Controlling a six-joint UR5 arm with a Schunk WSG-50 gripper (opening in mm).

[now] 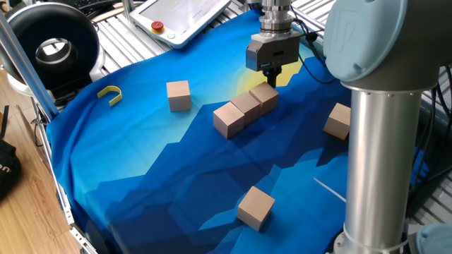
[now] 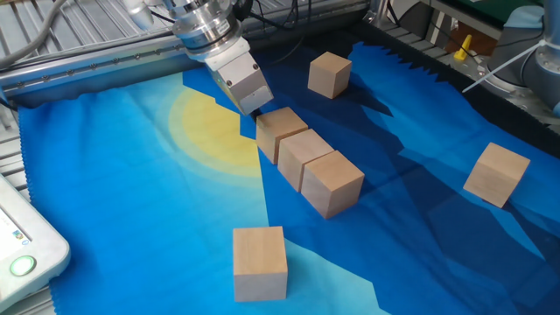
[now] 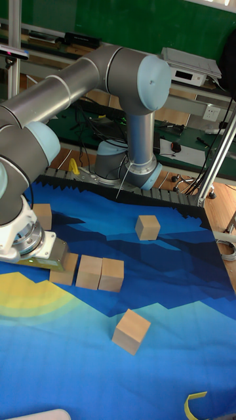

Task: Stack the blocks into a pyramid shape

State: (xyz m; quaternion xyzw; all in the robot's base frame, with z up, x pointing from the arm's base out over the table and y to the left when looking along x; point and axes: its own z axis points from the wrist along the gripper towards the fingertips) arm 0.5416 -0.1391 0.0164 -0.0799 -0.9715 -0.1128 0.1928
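Blocks: six tan wooden cubes, all resting on the blue cloth [image 1: 162, 176], none stacked.

Row of three: end block [image 2: 280, 131], middle block [image 2: 302, 153] and near block [image 2: 332, 182], set side by side and touching, forming a straight line beside the cloth's yellow patch [image 2: 210, 131].

Loose blocks: one [image 1: 179, 95] stood alone near the yellow hook [image 1: 110, 93]; one [image 1: 256, 207] lay well apart from the row toward the front edge in one fixed view; one [image 1: 337, 121] sat close by the arm's grey column [image 1: 378, 162], partly hidden by it in that view.

Gripper [image 2: 254, 110]: hung just above and beside the end block of the row, on the side toward the yellow patch. Fingers dark and close together; nothing was seen between them. Whether the jaws were fully closed could not be told. In the tall fixed view the gripper body [image 3: 46, 252] covered part of the end block.

Surroundings: a white pendant [image 1: 180, 20] with a red button lay beyond the cloth.
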